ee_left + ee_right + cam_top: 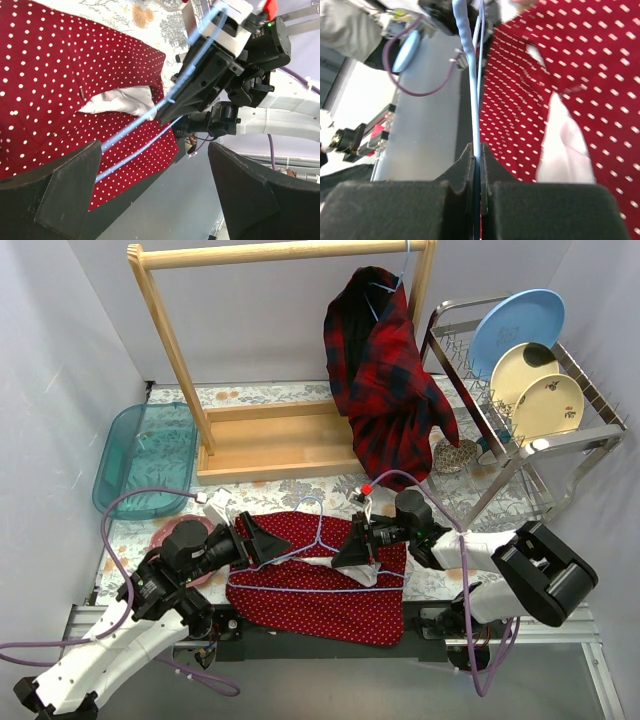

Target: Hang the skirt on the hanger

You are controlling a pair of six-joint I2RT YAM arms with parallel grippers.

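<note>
A red skirt with white dots (320,595) lies flat at the table's near edge, its white lining showing at the waist (345,565). A light blue wire hanger (318,530) lies over it. My right gripper (355,548) is shut on the hanger's right end; the wire (476,125) runs out from between the closed pads. My left gripper (262,540) is open at the hanger's left end, its fingers (70,190) spread wide, the wire (135,125) passing beside the left finger. The skirt also shows in the left wrist view (45,75).
A wooden clothes rack (270,430) stands at the back with a red plaid shirt (385,380) on a hanger. A dish rack with plates (530,370) is at right. A teal tray (145,460) and a pink plate (170,532) are at left.
</note>
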